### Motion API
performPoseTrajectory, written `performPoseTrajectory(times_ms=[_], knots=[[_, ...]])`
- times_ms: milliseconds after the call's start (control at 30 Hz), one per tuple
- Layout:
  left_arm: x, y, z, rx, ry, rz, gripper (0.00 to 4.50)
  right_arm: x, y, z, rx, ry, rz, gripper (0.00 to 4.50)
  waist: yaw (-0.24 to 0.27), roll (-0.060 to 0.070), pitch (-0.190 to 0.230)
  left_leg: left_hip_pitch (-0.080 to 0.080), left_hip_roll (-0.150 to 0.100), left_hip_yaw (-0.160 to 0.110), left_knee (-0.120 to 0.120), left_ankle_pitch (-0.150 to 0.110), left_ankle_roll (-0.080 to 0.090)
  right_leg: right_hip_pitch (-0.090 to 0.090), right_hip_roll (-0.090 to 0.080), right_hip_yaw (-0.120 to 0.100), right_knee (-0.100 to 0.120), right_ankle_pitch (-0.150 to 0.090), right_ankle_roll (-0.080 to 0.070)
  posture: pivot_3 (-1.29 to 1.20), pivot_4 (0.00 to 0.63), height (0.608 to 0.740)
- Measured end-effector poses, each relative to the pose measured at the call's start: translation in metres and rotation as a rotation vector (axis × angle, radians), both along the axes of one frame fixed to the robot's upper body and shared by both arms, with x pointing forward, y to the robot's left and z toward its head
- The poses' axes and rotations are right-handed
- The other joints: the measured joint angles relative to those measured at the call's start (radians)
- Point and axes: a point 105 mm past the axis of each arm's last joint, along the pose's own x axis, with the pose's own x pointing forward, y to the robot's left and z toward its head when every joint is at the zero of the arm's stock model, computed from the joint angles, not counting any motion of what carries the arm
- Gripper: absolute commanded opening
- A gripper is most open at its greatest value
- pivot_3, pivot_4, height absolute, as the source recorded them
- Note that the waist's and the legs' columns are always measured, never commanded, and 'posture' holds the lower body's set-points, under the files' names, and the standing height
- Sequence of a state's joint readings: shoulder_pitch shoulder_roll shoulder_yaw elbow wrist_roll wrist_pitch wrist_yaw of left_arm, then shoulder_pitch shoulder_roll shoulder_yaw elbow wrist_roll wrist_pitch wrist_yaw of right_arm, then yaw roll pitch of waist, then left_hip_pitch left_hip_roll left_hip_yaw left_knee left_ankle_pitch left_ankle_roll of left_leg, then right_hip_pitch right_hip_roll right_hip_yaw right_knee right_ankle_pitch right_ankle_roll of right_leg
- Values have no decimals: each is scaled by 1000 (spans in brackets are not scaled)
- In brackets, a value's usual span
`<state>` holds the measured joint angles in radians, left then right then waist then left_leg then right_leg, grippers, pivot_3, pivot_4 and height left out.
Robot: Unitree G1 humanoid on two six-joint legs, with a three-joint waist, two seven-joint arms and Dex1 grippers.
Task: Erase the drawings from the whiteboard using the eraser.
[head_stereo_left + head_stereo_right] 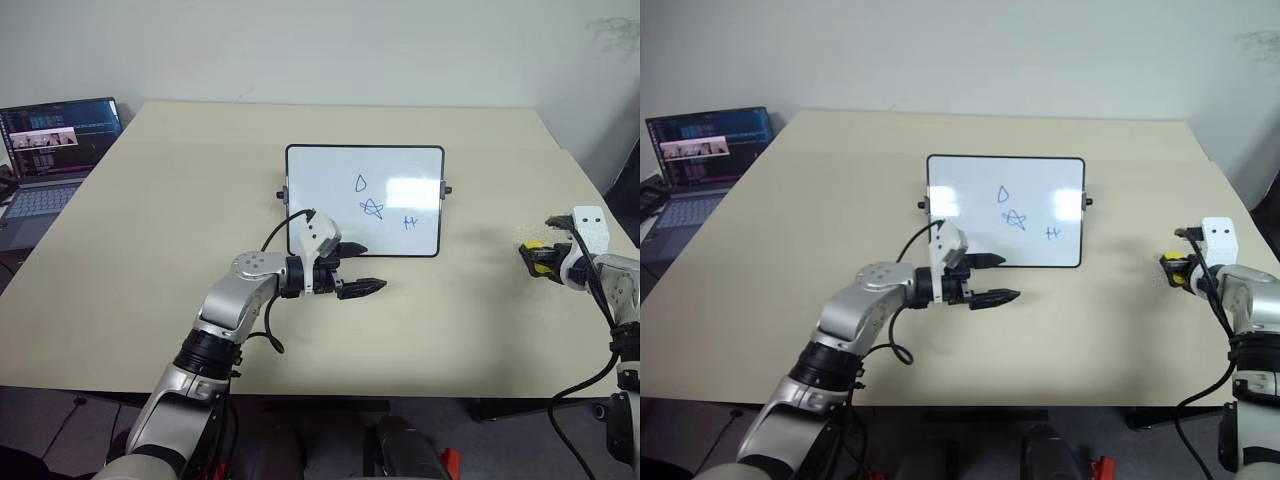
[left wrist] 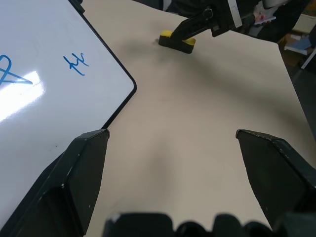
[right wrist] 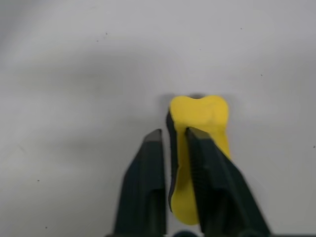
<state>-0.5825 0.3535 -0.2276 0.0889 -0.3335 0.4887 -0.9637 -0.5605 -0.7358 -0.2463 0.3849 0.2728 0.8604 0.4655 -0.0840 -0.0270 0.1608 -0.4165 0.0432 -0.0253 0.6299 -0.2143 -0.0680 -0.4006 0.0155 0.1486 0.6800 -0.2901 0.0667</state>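
From the head camera, the small glossy white whiteboard with a thin black frame [image 1: 364, 200] stands mid-table on the beige table [image 1: 150, 300], its long axis running left to right, bearing three blue marker drawings [image 1: 372, 208]. The left end effector [image 1: 356, 268] hovers just off the board's near left corner, its fingers spread wide apart. The right wrist camera adds what the head view leaves tiny: the right end effector [image 3: 173, 140] is over the small yellow eraser with a black side [image 3: 200, 118], long axis running along the fingers, its near end visible between them. An open grey laptop [image 1: 50, 160] sits far left, partly cut off.
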Motion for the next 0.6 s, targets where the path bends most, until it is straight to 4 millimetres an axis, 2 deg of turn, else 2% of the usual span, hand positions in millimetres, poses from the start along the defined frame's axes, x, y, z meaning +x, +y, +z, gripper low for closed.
performPoseTrajectory(times_ms=[167, 267, 400, 600], knots=[[0, 0, 0, 1, 0, 1, 4500, 0, 2, 13, 8, -42, 0, 3379, 0, 0, 0, 0, 0, 0, 0, 0, 0, 0, 0, 0, 0, 0, 0, 0, 150, 740], [0, 0, 0, 2, 0, 1, 4500, 1, 0, 14, 0, -41, -13, 4411, 0, 0, 0, 0, 0, 0, 0, 0, 0, 0, 0, 0, 0, 0, 0, 0, 150, 740], [0, 0, 0, 2, -1, 3, 4500, 1, -12, 10, -13, -16, -62, 4487, 0, 0, 0, 0, 0, 0, 0, 0, 0, 0, 0, 0, 0, 0, 0, 0, 150, 740], [0, 1, -1, 4, 0, 6, 4500, 3, -20, -2, -16, 16, -88, 4487, -1, 0, 0, 0, 0, 0, 0, 0, 0, 0, 0, 0, 0, 0, 0, 0, 150, 740]])
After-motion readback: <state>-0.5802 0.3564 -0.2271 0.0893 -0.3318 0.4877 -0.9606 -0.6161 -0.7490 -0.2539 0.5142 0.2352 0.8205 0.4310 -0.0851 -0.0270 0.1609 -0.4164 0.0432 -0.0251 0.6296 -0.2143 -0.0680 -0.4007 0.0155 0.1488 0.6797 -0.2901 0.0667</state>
